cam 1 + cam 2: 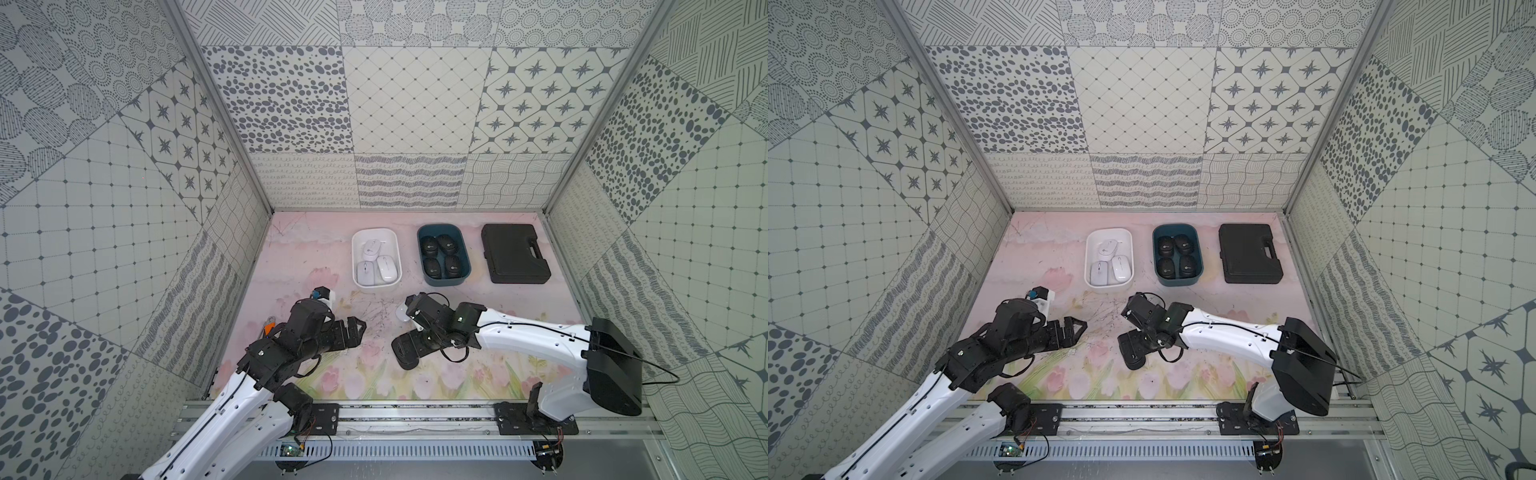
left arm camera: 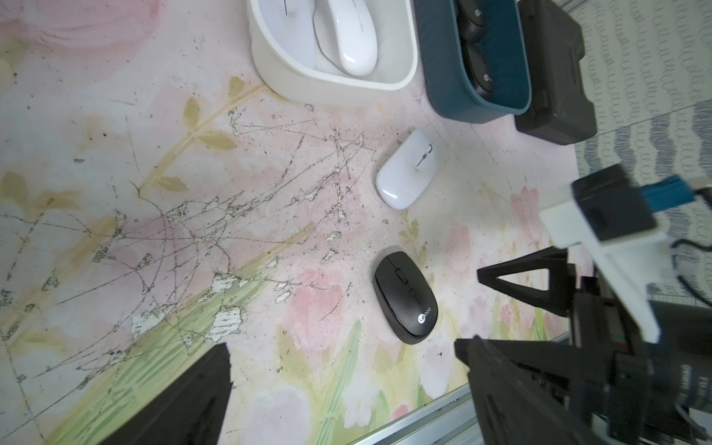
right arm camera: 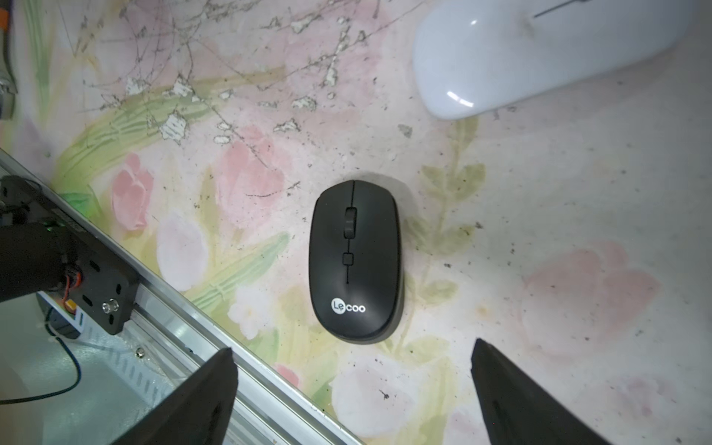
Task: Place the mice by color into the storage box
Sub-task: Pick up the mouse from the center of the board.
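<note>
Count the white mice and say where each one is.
4 white mice. Three lie in the white tub: one at the far end, two side by side nearer. The fourth lies loose on the floral mat; others may be hidden.

White mouse (image 3: 539,57) cut by picture edge; black mice (image 2: 472,23) in teal tub (image 2: 447,84) mostly hidden.

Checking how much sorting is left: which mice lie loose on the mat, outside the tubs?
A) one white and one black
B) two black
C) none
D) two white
A: the left wrist view shows one white mouse and one black mouse lying on the mat.
</note>
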You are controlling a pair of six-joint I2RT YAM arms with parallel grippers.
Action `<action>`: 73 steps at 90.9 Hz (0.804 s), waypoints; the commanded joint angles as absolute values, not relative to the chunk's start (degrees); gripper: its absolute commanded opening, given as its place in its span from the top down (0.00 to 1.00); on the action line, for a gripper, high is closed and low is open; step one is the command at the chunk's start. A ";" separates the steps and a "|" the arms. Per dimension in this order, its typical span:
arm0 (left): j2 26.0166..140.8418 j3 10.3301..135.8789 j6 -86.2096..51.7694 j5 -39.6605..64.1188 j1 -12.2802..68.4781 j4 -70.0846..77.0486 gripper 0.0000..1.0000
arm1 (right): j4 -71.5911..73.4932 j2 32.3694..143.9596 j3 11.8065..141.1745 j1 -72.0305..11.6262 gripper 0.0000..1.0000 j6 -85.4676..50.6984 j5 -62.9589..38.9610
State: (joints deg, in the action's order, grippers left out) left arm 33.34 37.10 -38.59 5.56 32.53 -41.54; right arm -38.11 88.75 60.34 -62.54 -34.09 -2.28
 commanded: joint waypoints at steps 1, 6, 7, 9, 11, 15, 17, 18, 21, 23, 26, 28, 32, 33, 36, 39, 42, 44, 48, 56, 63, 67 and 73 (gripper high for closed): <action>25.38 36.71 -42.49 3.12 32.53 -43.35 0.01 | -42.65 93.52 63.88 -63.82 0.01 -29.31 -0.28; 23.00 36.89 -43.77 2.16 32.60 -44.66 0.01 | -42.85 94.95 64.53 -63.80 0.01 -29.18 0.05; 22.44 36.90 -43.94 2.09 32.56 -44.83 0.01 | -42.83 95.15 64.70 -63.80 0.01 -29.18 0.25; 21.67 36.93 -44.36 2.04 32.55 -45.11 0.01 | -42.87 95.66 65.00 -63.81 0.01 -29.25 0.48; 20.82 36.92 -44.73 2.07 32.55 -45.51 0.01 | -43.06 96.23 65.31 -63.81 0.01 -29.22 0.63; 19.87 36.91 -45.37 2.22 32.59 -46.08 0.01 | -43.25 97.20 65.97 -63.88 0.01 -28.84 0.39; 19.73 36.94 -45.60 2.33 32.60 -46.54 0.01 | -43.33 97.73 66.37 -63.89 0.01 -28.72 0.25; 19.62 36.93 -45.74 2.35 32.61 -46.74 0.01 | -43.46 98.00 66.54 -63.94 0.01 -28.64 0.21; 19.67 36.92 -46.13 2.55 32.61 -47.01 0.01 | -43.68 99.01 67.25 -64.06 0.01 -28.51 0.08; 19.68 36.91 -46.27 2.81 32.61 -47.08 0.01 | -43.70 99.59 67.66 -64.13 0.01 -28.42 0.02; 19.90 36.90 -46.55 3.22 32.61 -47.15 0.01 | -43.70 100.36 68.10 -64.31 0.01 -28.27 0.08; 20.00 36.96 -46.75 3.38 32.63 -47.27 0.01 | -43.77 100.85 68.46 -64.33 0.01 -28.16 0.06; 20.46 36.94 -47.11 3.67 32.60 -47.59 0.01 | -44.02 101.76 69.05 -64.46 0.01 -28.15 0.02; 20.51 36.93 -47.15 3.73 32.61 -47.61 0.01 | -44.03 101.95 69.16 -64.44 0.01 -28.14 0.05; 20.87 36.93 -47.31 3.94 32.61 -47.71 0.01 | -44.01 102.62 69.25 -64.45 0.01 -28.20 0.01; 21.30 36.92 -47.49 4.12 32.61 -47.79 0.01 | -43.89 103.15 69.43 -64.43 0.01 -28.19 -0.11; 21.51 36.91 -47.54 4.24 32.61 -47.73 0.01 | -43.64 103.61 69.64 -64.42 0.01 -28.25 -0.21; 21.70 36.91 -47.55 4.33 32.59 -47.73 0.01 | -43.54 103.90 69.84 -64.42 0.02 -28.33 -0.21; 21.81 36.92 -47.48 4.33 32.61 -47.70 0.01 | -43.55 104.53 70.41 -64.51 0.02 -28.43 -0.33; 21.84 36.93 -47.29 4.27 32.61 -47.64 0.01 | -43.78 105.72 71.49 -64.91 0.04 -28.52 -0.04; 22.00 36.85 -47.22 4.34 32.60 -47.55 0.01 | -44.35 106.65 71.99 -65.11 0.07 -28.73 0.13; 22.05 36.90 -47.20 4.40 32.61 -47.58 0.01 | -44.67 106.89 71.94 -65.27 0.09 -28.87 0.39; 22.11 36.85 -47.15 4.46 32.61 -47.46 0.01 | -44.56 106.77 71.50 -65.42 0.12 -29.20 0.53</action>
State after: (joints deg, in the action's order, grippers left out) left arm 21.78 36.86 -46.35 4.10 32.53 -46.96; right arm -43.83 106.34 70.74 -64.86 -29.08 -0.56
